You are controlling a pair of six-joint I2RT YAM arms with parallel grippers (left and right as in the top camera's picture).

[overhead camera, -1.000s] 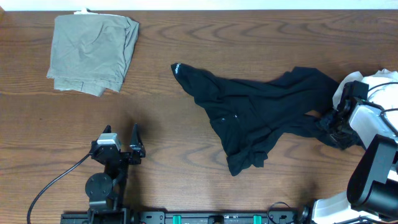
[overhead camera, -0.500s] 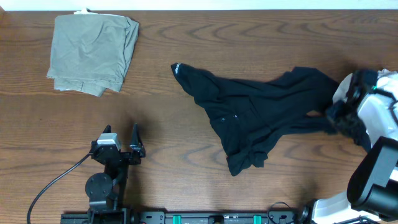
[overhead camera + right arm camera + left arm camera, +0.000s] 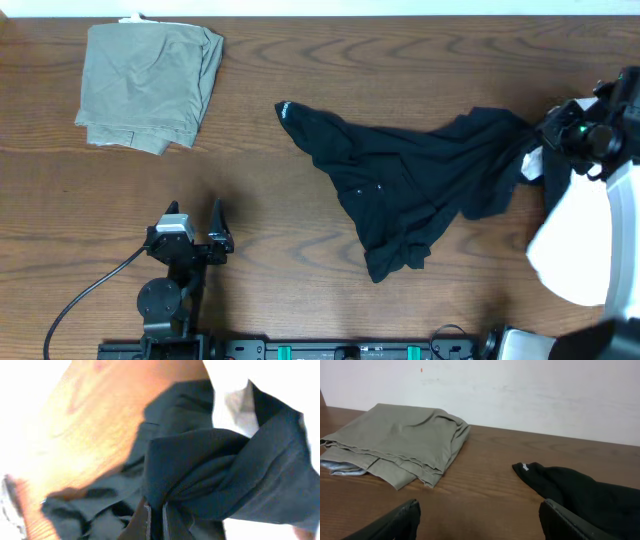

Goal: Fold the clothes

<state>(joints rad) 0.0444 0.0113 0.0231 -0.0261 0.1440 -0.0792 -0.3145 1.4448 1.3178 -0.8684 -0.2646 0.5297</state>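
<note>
A: Where is the right claw [image 3: 541, 138], and what are its jaws doing?

B: It is at the right edge of the overhead frame; its jaws are pressed together on a bunched end of the black garment [image 3: 410, 180]; in the right wrist view the cloth twists into a thick fold just above the two fingers [image 3: 142, 521] at the bottom centre.

A: Anything else close to that grip?

B: A white patch [image 3: 533, 166] shows just below the claw, touching the black cloth; whether it belongs to the garment I cannot tell.

A: And the rest of the garment?

B: It spreads leftward from the claw across the centre-right of the worktop [image 3: 300, 290], rumpled; one narrow end reaches up and left and carries a small white print [image 3: 283, 110]; another lobe hangs toward the lower centre of the frame.

A: The left claw [image 3: 195, 216]?

B: Lower left of the overhead frame; its jaws stand wide apart with only bare wood between them; it touches no cloth and is well apart from the black garment; a black cable [image 3: 80, 300] curves away from its arm toward the bottom left corner.

A: What lies beyond it?

B: An olive-khaki folded garment [image 3: 150, 85] in the upper left, flat on the worktop, well apart from everything else; the left wrist view shows it at upper left, with the black tip at lower right.
</note>
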